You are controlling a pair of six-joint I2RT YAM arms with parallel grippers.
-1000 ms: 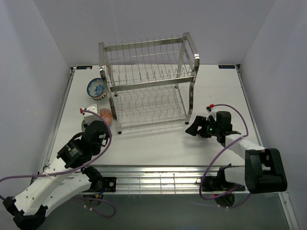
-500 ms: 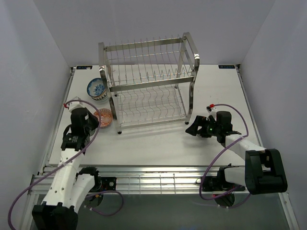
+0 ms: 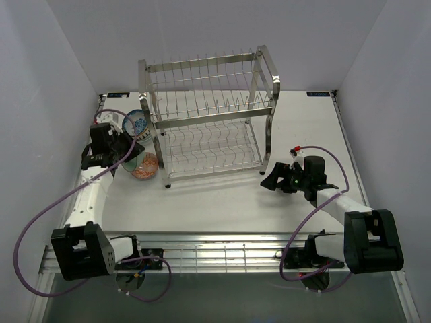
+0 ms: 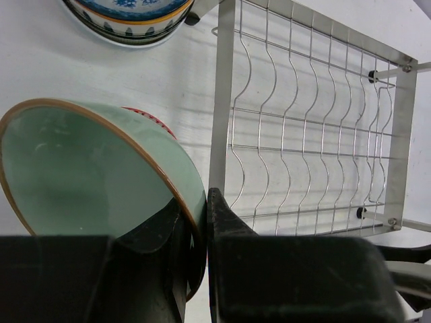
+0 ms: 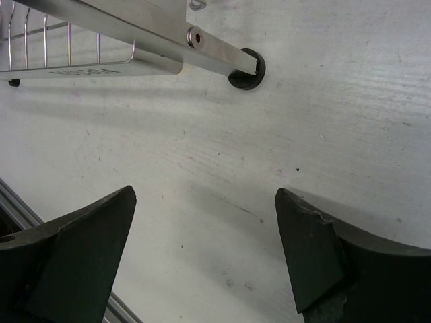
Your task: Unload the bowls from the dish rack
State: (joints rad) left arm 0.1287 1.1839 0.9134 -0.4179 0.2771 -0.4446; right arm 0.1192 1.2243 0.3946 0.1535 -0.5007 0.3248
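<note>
1. Top view: left gripper (image 3: 125, 153) left of dish rack (image 3: 209, 128), above red bowl (image 3: 145, 167); no bowl visible on rack.
2. Left wrist: clamped on tilted green bowl (image 4: 87, 168) rim. Set-down step, likely the last; next, lower and release.
3. Right wrist: right gripper (image 5: 202, 229) spread wide, empty, beside rack foot.

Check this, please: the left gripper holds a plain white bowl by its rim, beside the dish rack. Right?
Not quite: the left wrist view shows the bowl is pale green, not white. The left gripper does hold it by its rim, beside the dish rack.
</note>
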